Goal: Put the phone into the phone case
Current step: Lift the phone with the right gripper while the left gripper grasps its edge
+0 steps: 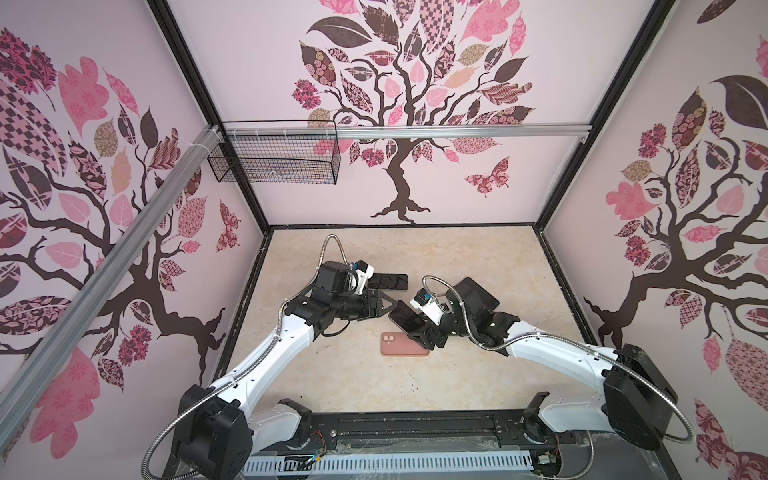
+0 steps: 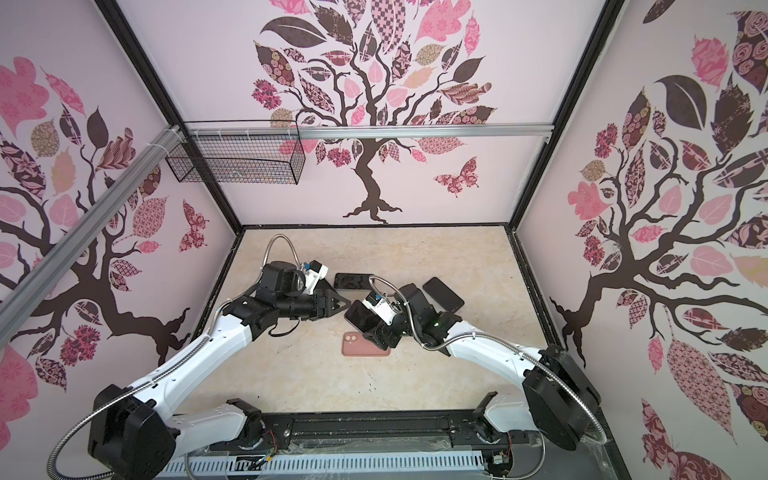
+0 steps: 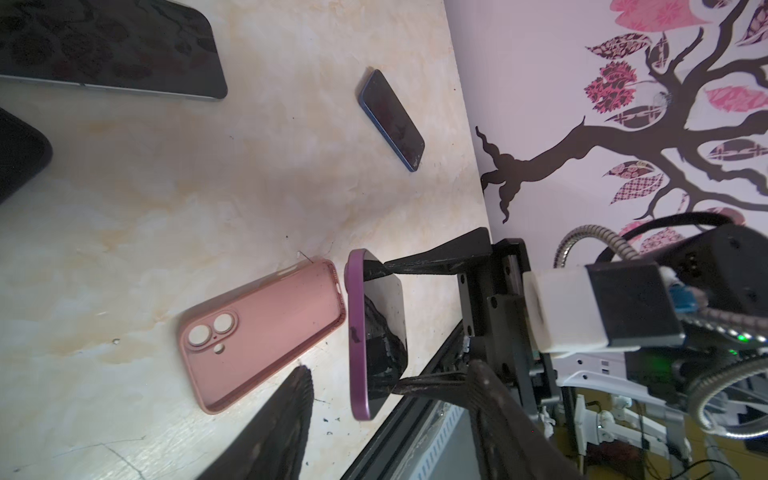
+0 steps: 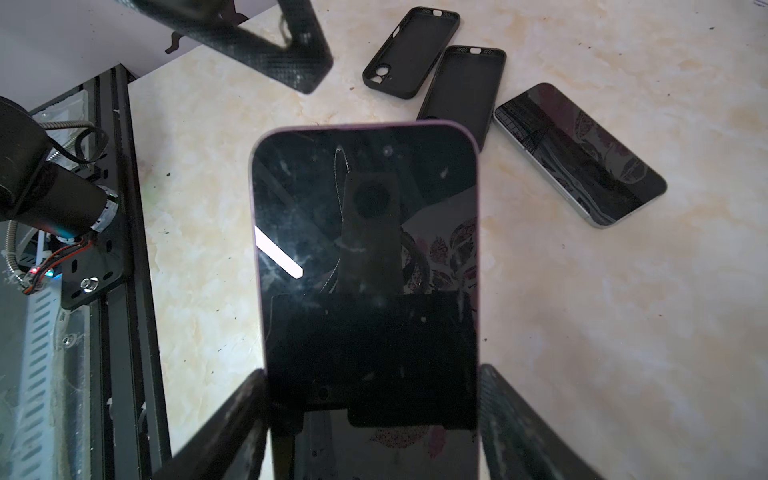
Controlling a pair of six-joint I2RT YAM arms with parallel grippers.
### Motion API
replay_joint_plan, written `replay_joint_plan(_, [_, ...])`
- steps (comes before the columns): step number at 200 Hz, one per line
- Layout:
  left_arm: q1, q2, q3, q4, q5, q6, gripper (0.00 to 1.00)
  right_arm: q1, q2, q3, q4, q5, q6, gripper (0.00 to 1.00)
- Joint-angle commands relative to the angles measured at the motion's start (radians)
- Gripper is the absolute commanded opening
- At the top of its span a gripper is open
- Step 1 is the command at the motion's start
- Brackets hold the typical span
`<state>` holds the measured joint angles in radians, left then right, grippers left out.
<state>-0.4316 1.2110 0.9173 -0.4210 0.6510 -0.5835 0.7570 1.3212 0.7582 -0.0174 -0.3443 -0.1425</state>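
Pink and brown tree wallpaper covers the walls around a beige marbled worktop point(image 1: 340, 374). A black wire basket point(image 1: 274, 153) hangs on the back wall at the left.

The left gripper point(image 1: 390, 305) is near the middle of the worktop. Its jaws stand apart, nothing is between them, and its tip points toward the held phone without touching it. Behind it, a silver-edged dark phone point(image 1: 388, 281) lies flat. In the right wrist view, two empty black phone cases point(image 4: 411, 52) lie side by side next to this phone.

A salmon-pink soft phone case point(image 1: 405, 344) lies flat on the worktop with its open side up. Its camera cut-out is at the left end. No gripper touches it.

The purple-edged phone with dark screen point(image 1: 402, 318) is just behind the right part of the pink case. It is tilted and lifted, not inside the case. The left wrist view shows it with a short edge toward the camera, beside the end of the case. Whether its lower edge touches the worktop I cannot tell.

The right gripper point(image 4: 374, 399) clamps this phone by its two long sides, and one finger point(image 4: 232, 415) presses on each edge.

Further right, a blue-edged dark phone point(image 2: 442, 293) lies flat, well apart from the case.
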Motion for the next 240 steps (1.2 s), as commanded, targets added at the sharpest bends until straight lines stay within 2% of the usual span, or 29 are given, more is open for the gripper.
replay_joint_plan(1, [0.004,0.005,-0.002,0.057,0.031,-0.014,0.57,0.019,-0.056,0.053,0.048,0.02,-0.027,0.47])
replay_joint_plan(38, [0.004,0.015,-0.037,0.102,0.065,-0.04,0.49,0.036,-0.065,0.058,0.05,0.05,-0.034,0.47])
replay_joint_plan(74, [0.005,0.017,-0.056,0.1,0.058,-0.038,0.49,0.044,-0.07,0.059,0.05,0.069,-0.038,0.47])
replay_joint_plan(107, [0.004,0.021,-0.055,0.059,0.005,-0.014,0.49,0.048,-0.079,0.058,0.046,0.081,-0.043,0.47])
replay_joint_plan(127, [0.004,0.029,-0.053,0.056,0.02,-0.009,0.47,0.05,-0.085,0.058,0.045,0.083,-0.044,0.47])
replay_joint_plan(240, [0.003,0.04,-0.079,0.084,0.11,-0.001,0.17,0.054,-0.091,0.06,0.062,0.12,-0.042,0.46])
